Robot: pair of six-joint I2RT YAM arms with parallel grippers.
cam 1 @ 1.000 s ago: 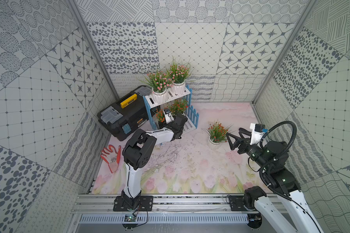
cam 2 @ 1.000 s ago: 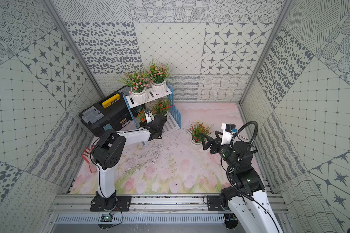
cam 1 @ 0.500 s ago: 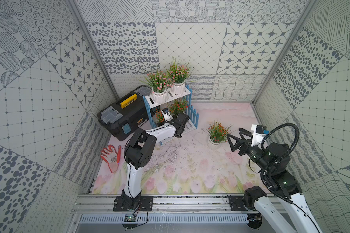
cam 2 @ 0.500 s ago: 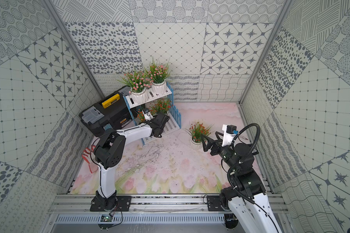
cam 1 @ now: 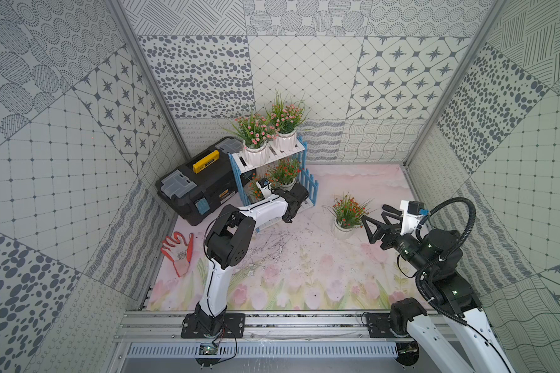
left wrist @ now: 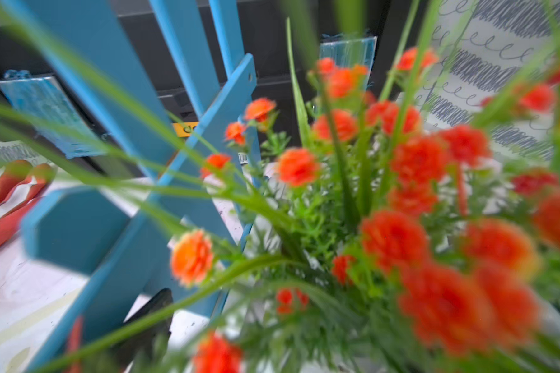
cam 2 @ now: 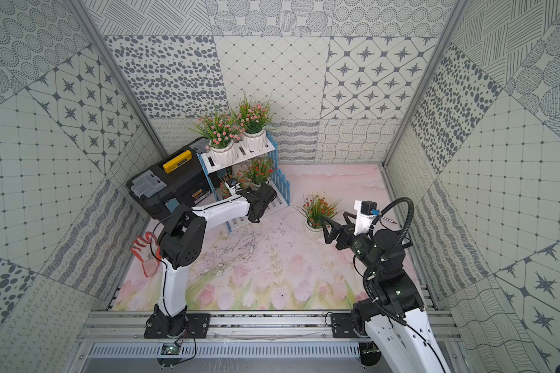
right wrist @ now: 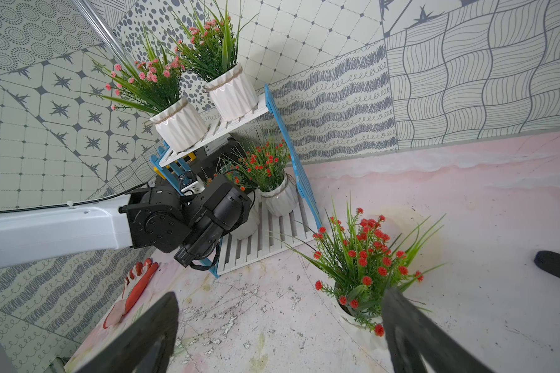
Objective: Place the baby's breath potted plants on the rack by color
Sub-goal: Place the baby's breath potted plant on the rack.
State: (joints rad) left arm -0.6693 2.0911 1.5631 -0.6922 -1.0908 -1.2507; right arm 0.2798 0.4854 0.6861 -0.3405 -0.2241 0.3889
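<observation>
The rack point(cam 1: 311, 185) stands at the back left, next to the toolbox. Two pink baby's breath potted plants point(cam 1: 254, 129) point(cam 1: 286, 114) stand on its top shelf. Two orange-red ones point(cam 1: 285, 169) point(cam 1: 256, 190) stand on the lower shelf. My left gripper point(cam 1: 264, 193) reaches in at the nearer of these; its blossoms point(left wrist: 395, 239) fill the left wrist view, where only one dark finger point(left wrist: 156, 316) shows, far out to the side. A third orange-red plant point(cam 1: 348, 210) point(right wrist: 362, 258) stands on the mat, just ahead of my right gripper point(cam 1: 374, 214) point(right wrist: 278, 339), which is wide open and empty.
A black toolbox point(cam 1: 201, 184) with a yellow handle sits left of the rack. A red and white glove point(cam 1: 178, 252) lies on the mat near the left wall. Patterned walls close in the back and both sides.
The left wrist has turned a little at the lower shelf. The right gripper has stayed near the plant on the mat, still open.
</observation>
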